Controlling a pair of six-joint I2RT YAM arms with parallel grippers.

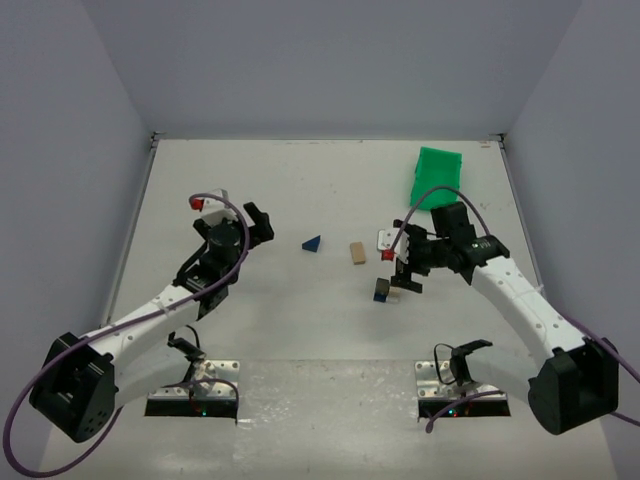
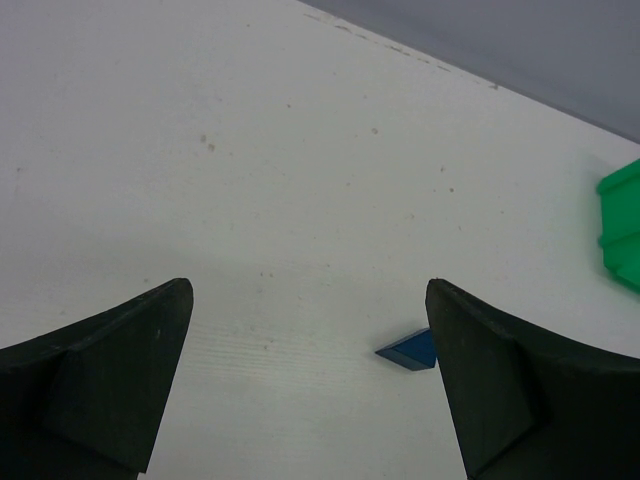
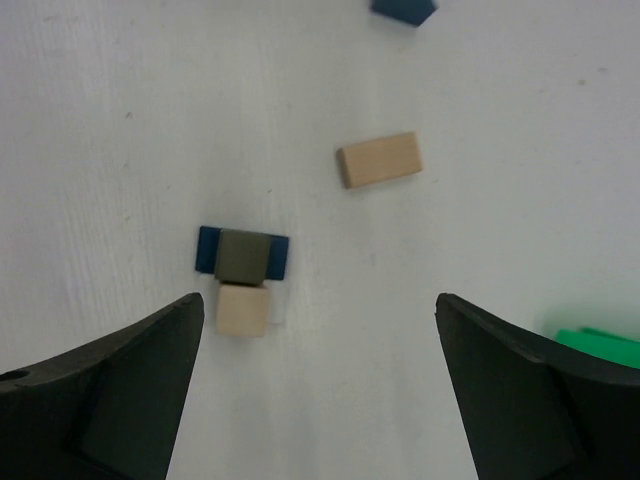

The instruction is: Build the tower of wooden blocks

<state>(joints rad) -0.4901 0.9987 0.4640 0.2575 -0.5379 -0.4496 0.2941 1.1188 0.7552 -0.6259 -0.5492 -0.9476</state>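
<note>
Tower (image 3: pixel 243 272) partly built below right gripper (image 3: pixel 318 305), spread wide, empty.

Matt white table (image 1: pixel 280 190), bare pale wood block (image 3: pixel 379 160), green plastic bin (image 1: pixel 436 177), matt black fingers (image 3: pixel 110 390)

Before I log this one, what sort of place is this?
Probably a lab robot test cell: a white table boxed in by plain grey walls, two arms bolted at its near edge, with small blocks and a green bin on it.
</note>
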